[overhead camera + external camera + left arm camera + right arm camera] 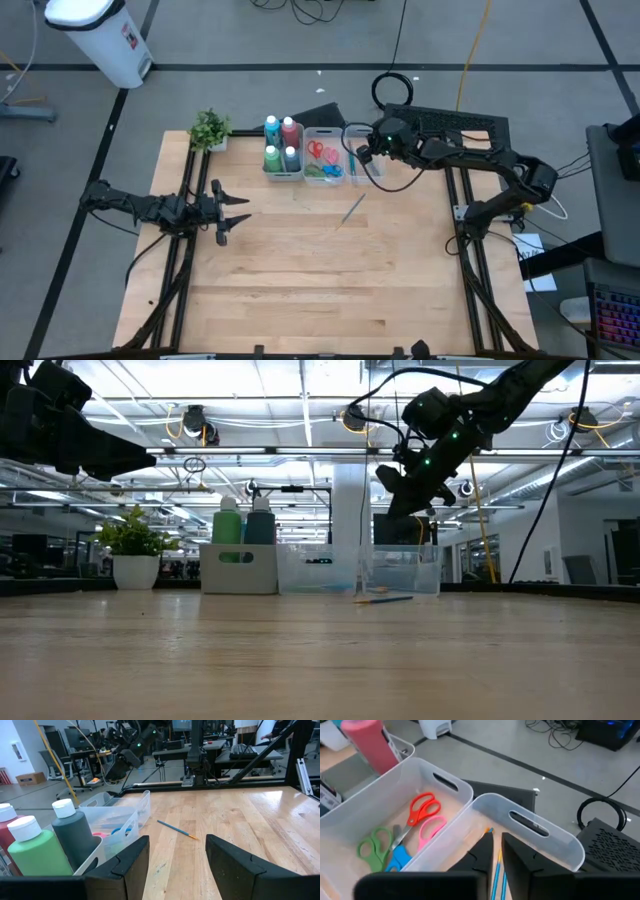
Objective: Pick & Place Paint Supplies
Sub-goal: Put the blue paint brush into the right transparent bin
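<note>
Right tool (362,150) hangs over the rightmost clear bin (364,172) at the bench's (300,270) twelve o'clock edge. A brush (352,210) lies loose at center, left tool (232,212) open at nine o'clock.

My desk (300,280) is pale wood planks on a dark metal frame, standing on a grey floor (220,90) crossed by dark tape lines. A white bin (100,35) stands on that floor beyond the far left corner. A coil of black cable (397,88) and a yellow cord (475,45) lie beyond the far edge. Looking level across my desk, I see long rows of ceiling lights (250,405) and a white column (345,510). Farther back in the room stand other work desks (210,750), an office chair (50,762) and a cardboard box (31,778) on the floor.
</note>
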`<state>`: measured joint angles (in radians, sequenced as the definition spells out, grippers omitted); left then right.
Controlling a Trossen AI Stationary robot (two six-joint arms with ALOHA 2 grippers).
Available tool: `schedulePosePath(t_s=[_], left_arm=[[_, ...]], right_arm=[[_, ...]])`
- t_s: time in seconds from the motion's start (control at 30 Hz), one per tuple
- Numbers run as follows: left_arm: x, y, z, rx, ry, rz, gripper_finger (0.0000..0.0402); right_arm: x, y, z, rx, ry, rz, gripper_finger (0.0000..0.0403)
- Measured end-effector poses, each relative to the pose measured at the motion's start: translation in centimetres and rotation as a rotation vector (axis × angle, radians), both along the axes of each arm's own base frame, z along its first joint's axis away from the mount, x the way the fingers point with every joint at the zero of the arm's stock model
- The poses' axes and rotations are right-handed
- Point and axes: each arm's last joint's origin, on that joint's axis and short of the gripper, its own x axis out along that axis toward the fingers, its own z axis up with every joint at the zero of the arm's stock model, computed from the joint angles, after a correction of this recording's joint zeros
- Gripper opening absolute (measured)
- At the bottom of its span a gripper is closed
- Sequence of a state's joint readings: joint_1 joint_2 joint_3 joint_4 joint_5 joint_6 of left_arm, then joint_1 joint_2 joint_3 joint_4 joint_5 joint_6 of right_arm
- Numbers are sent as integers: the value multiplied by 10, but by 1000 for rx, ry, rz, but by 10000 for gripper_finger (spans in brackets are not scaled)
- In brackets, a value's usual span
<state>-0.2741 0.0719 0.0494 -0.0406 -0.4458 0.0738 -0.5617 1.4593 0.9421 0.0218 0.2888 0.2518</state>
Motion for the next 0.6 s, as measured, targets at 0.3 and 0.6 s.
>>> schedulePosePath(t_s=[0.3,0.6], left_arm=[[0,0,0,0,0,0,202],[0,0,0,0,0,0,202]], right_arm=[[10,11,4,-74,12,112,113],[45,68,18,-170,-114,679,155]])
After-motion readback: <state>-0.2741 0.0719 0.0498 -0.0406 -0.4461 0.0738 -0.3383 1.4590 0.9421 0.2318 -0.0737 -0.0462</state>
